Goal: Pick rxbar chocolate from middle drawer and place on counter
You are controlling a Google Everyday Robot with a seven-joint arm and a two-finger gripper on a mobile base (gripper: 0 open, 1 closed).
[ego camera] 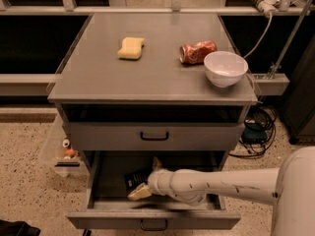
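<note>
The middle drawer (153, 219) is pulled open at the bottom of the cabinet. The rxbar chocolate (131, 180), a small black bar with white print, lies on the drawer floor at the left centre. My white arm reaches in from the right. My gripper (147, 178) is down inside the drawer, right at the bar. It is open, with one tan finger (139, 192) in front of the bar and the other behind it. The grey counter (152, 73) is the cabinet's top.
On the counter lie a yellow sponge (131, 47), a crushed red can (197, 51) and a white bowl (225, 68) at the right edge. The upper drawer (154, 135) is closed just above my arm. Cables lie on the floor at the right.
</note>
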